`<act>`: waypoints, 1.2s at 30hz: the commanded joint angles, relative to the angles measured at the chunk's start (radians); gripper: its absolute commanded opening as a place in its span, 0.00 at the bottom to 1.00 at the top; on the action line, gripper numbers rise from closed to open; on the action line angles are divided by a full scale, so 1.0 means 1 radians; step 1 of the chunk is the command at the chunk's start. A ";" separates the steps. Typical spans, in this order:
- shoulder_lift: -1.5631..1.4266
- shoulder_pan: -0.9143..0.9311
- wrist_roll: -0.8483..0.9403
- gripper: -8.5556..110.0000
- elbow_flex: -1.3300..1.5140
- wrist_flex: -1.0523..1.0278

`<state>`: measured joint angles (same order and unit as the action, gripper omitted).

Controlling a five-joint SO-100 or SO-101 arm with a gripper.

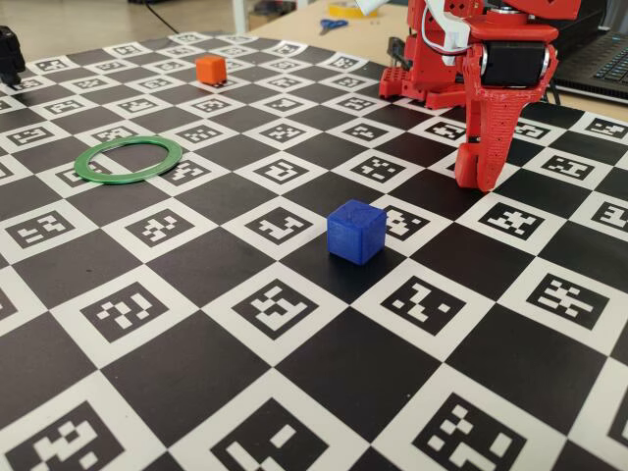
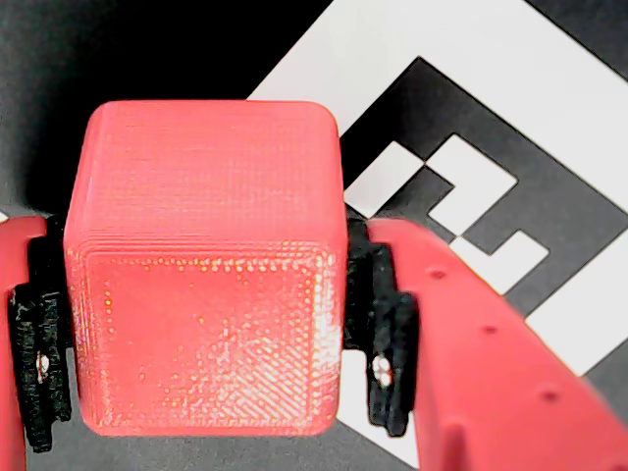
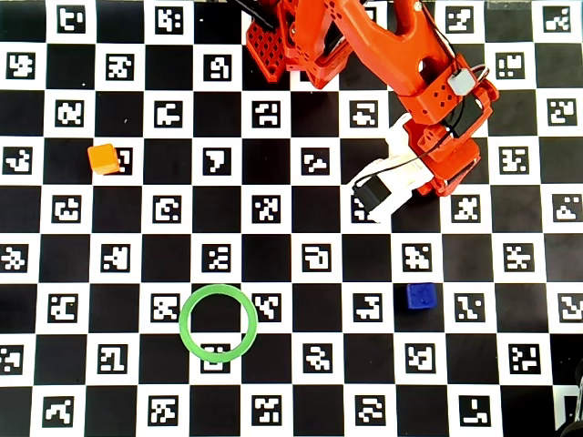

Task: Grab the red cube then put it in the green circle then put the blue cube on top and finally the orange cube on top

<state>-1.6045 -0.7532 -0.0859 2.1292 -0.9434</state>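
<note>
Red cube visible in wrist view.

Three cubes, one red, one blue, one orange; one green circle

Beneath the gripper and spread wide on every side of it, a checkerboard mat of matte black squares and white squares printed with black coded markers. Behind it in the fixed view, a pale wooden tabletop with blue-handled scissors and something yellow at the top edge. Further behind and to its left, a white table leg over a light floor. To its right, a dark laptop keyboard. Far across to its left, a black object cut by the frame. Bright, even light; soft, short shadows.
</note>
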 commanded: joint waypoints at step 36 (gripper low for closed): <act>-0.020 0.638 0.387 0.05 -0.752 -0.646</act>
<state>-1.6766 -0.2347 0.2869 1.6214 -1.5478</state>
